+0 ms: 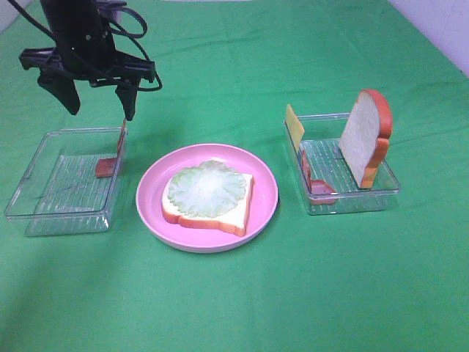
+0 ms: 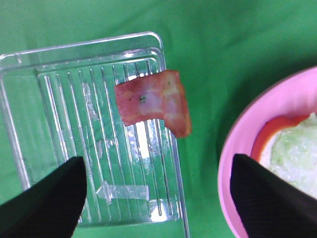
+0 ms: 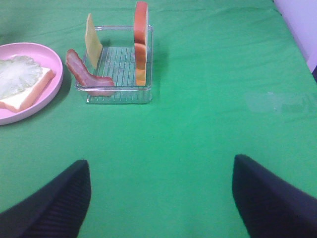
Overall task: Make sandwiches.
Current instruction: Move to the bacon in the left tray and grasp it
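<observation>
Evidently bacon comes next: upper left, the left gripper (image 1: 101, 111) hovers spread and empty over a bacon strip (image 1: 108, 167), seemingly propped against the wall of its tray (image 1: 62, 224). On the central plate (image 1: 149, 182) waits lettuce-topped bread (image 1: 209, 191). Descending to pinch the strip's raised edge should follow; the right gripper (image 3: 159, 163) gapes empty too.

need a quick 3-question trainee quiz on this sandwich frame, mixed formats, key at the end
1. True or false: the lettuce lies on the bread slice on the pink plate.
2. What does the left tray hold? A) a cheese slice B) one bacon strip C) an upright bread slice
3. Fill in: the left gripper hangs above the left tray with its jaws ____.
Key: 1 true; 2 B; 3 open.
</observation>
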You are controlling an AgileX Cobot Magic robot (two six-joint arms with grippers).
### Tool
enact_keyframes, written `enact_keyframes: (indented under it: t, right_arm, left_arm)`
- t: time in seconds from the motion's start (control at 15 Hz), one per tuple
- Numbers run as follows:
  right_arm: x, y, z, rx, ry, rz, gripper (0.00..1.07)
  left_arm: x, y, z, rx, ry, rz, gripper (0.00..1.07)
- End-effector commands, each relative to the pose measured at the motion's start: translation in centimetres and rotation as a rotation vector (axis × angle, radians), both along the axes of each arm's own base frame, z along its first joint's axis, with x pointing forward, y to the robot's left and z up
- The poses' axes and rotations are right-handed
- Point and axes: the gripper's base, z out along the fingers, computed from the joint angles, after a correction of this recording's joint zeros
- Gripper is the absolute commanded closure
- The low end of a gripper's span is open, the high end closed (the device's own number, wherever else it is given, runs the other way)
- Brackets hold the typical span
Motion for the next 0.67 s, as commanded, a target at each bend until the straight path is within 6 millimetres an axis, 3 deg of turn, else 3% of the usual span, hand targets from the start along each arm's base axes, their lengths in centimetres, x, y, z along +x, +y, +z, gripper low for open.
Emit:
enact_keyframes:
  t: [0.07, 0.2, 0.4, 0.67]
  right_arm:
    - [-0.2, 0.0, 0.1, -0.013, -0.026, 0.001, 0.32]
    - [-0.2, 0.0, 0.1, -0.013, -0.026, 0.001, 0.32]
    - [-0.2, 0.0, 0.1, -0.013, -0.026, 0.001, 0.32]
    - [-0.2, 0.0, 0.1, -0.013, -0.026, 0.001, 0.32]
  left_arm:
    - [-0.1, -0.1, -2.4, 0.03, 0.096, 0.013, 0.3]
    - [0.2, -0.2, -3.2, 0.027, 0.088, 0.011, 0.31]
    - [0.9, -0.4, -3.3, 0.001, 0.025, 0.01, 0.49]
    - [1.0, -0.5, -3.2, -0.003, 0.011, 0.009, 0.63]
